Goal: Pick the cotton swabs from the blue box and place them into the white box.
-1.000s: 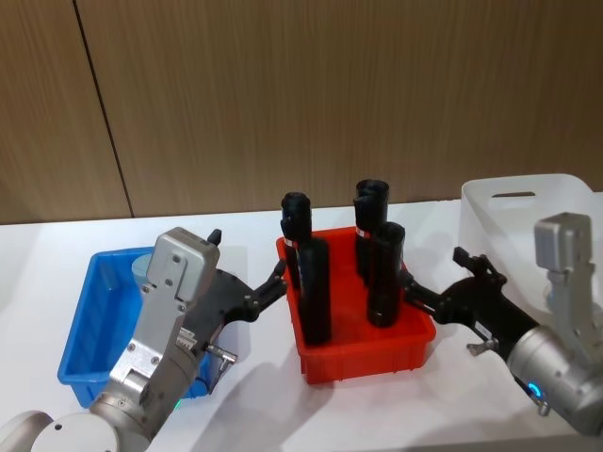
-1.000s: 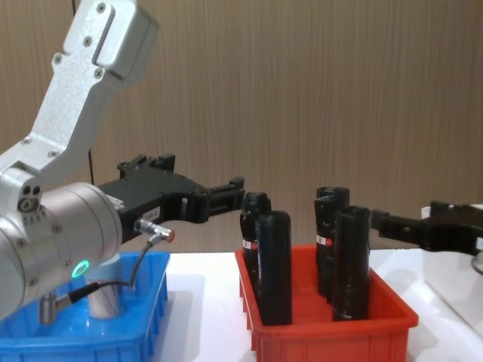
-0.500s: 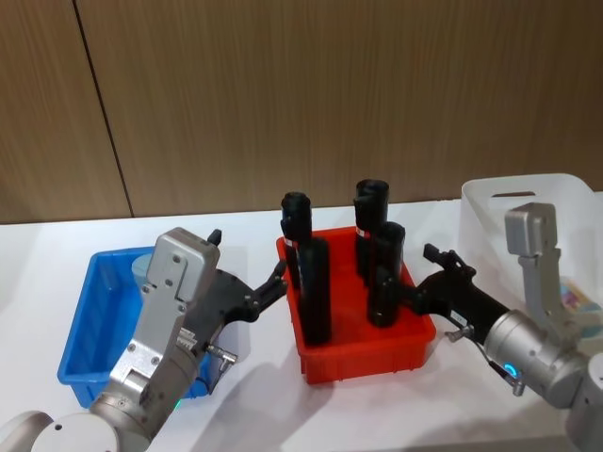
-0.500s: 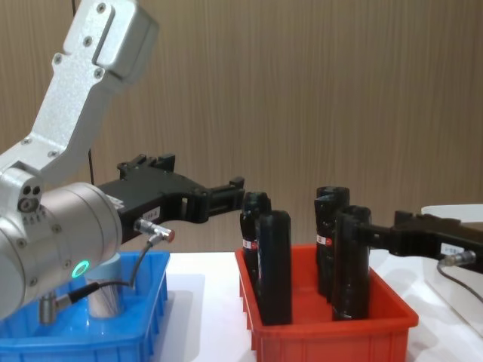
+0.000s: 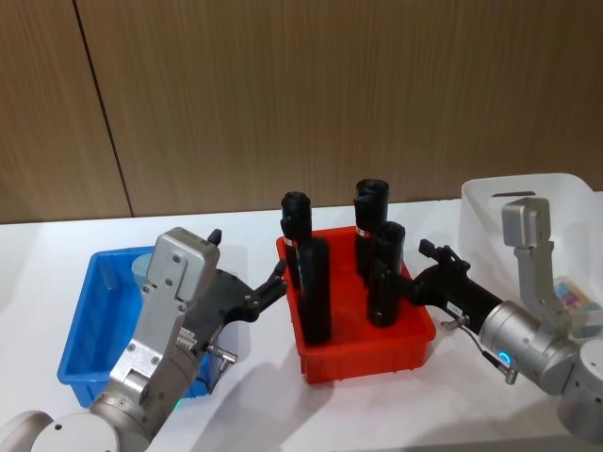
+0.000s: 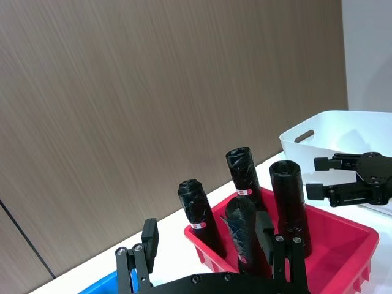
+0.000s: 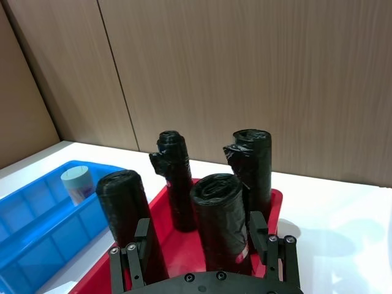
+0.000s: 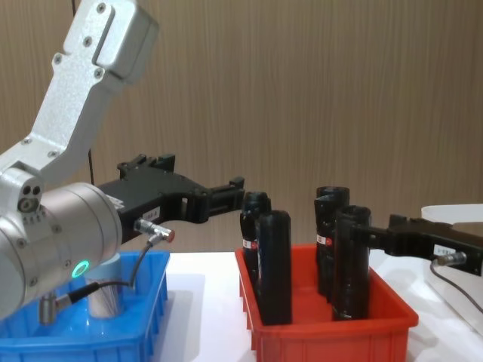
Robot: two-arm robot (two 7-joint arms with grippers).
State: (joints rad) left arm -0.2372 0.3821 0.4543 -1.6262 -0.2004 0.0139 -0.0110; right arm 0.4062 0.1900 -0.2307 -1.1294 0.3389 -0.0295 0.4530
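Note:
One cotton swabs jar [image 7: 76,182] with a pale lid stands at the far end of the blue box [image 5: 89,315], also seen low in the chest view [image 8: 106,298]. My left gripper [image 5: 275,281] hovers open and empty between the blue box and the red bin, above table level. My right gripper [image 5: 426,268] is open and empty at the red bin's right edge, beside the black cylinders. The white box [image 5: 528,202] stands at the far right, behind the right arm. A blue-and-white labelled item [image 5: 577,294] lies inside it, partly hidden.
A red bin [image 5: 363,356] with several tall black cylinders [image 5: 314,287] stands in the middle, between the two boxes. A wood-panelled wall runs behind the white table. Bare table lies in front of the red bin.
My right gripper has moved left, away from the white box and up to the red bin's right edge. The left arm has not moved.

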